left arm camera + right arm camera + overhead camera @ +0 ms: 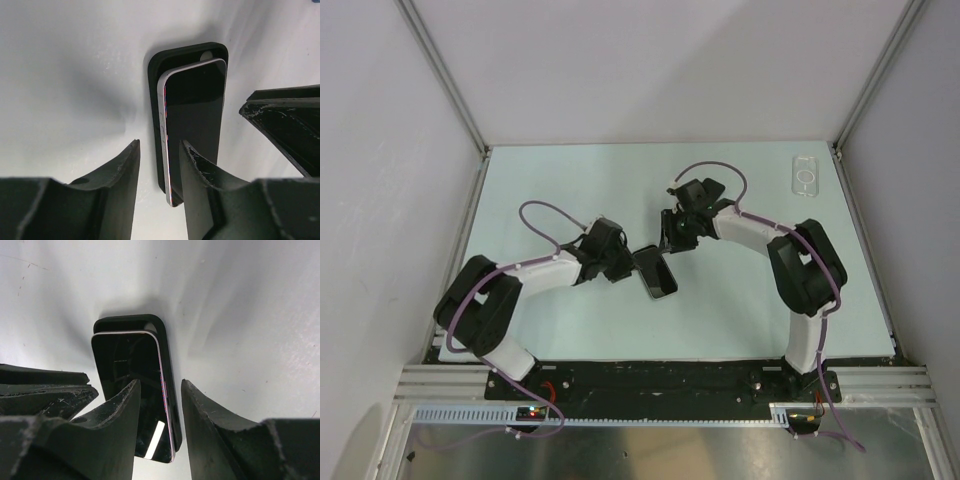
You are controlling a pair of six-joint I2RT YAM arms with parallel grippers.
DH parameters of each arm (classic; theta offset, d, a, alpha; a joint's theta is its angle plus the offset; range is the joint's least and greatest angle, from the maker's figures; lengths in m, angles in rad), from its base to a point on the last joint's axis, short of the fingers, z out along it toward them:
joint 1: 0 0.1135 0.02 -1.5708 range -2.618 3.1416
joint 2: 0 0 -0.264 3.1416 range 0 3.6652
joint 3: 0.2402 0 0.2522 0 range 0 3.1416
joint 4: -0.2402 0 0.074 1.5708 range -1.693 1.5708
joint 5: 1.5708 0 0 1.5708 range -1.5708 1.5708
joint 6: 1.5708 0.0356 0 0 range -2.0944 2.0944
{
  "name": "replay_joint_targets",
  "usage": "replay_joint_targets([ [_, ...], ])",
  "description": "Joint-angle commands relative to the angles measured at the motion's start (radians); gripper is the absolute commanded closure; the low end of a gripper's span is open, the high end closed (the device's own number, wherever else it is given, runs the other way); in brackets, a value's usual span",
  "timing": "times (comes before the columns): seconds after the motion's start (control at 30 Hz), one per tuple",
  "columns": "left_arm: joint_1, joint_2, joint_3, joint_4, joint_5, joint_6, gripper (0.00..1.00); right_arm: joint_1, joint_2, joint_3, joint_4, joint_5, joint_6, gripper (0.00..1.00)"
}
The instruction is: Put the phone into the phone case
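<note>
Hazard review ran from the left of the table (560, 175) to the right.

Left end effector (159, 150) sat low over the centre. Its fingers (117, 195) were apart with a narrow gap and straddled one long edge of the phone (192, 130). No clamping was evident, and pad contact could not be told. The phone lay dark glass up on a black shell (153, 110). It was offset, so that the shell's end and one side showed past it, and the edge with the side buttons appeared slightly raised.

Right end effector (160, 387) met the phone from the far right. Its fingers were also apart and straddled the opposite long edge.

Another phone case (806, 174), clear, lay at the far right corner of the table, well apart from both arms.

Probable faults from this state:

1. Slip. A pinch on a thin, smooth edge could let the phone pivot or drop when lifted.
2. Drag. The black shell could rise or slide with the phone if the phone was partly seated in it.
3. Collision. Both end effectors worked just beside each other, so an uncoordinated closing or lift could bring their fingers together.
4. Transfer. The case lay far from the phone, so a weak hold would likely fail in transit.
5. Seating. The light case could skid on the table under pressing force. Which face lay up could not be told.
</note>
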Motion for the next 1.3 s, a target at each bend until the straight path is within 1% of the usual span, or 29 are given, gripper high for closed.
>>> replay_joint_targets([
  [0.0,-0.008,0.012,0.031,0.043,0.015,-0.026,0.59,-0.002,0.028,-0.008,0.041,-0.019,-0.011,0.58],
  [0.27,-0.008,0.034,0.038,0.044,0.002,-0.033,0.66,-0.002,0.048,-0.01,0.054,-0.02,-0.001,0.6],
  [0.73,-0.008,0.067,0.074,0.043,0.002,-0.017,0.74,0.001,0.064,-0.016,0.059,-0.015,0.0,0.62],
  [0.93,-0.008,0.085,0.084,0.043,0.002,-0.018,0.83,0.007,0.07,-0.017,0.058,-0.008,0.0,0.62],
  [1.17,-0.008,0.107,0.087,0.038,-0.028,-0.02,0.98,0.018,0.072,-0.018,0.057,0.002,-0.002,0.62],
  [1.27,-0.007,0.123,0.089,0.034,-0.035,-0.021,1.0,0.024,0.072,-0.019,0.057,0.004,-0.001,0.62],
])
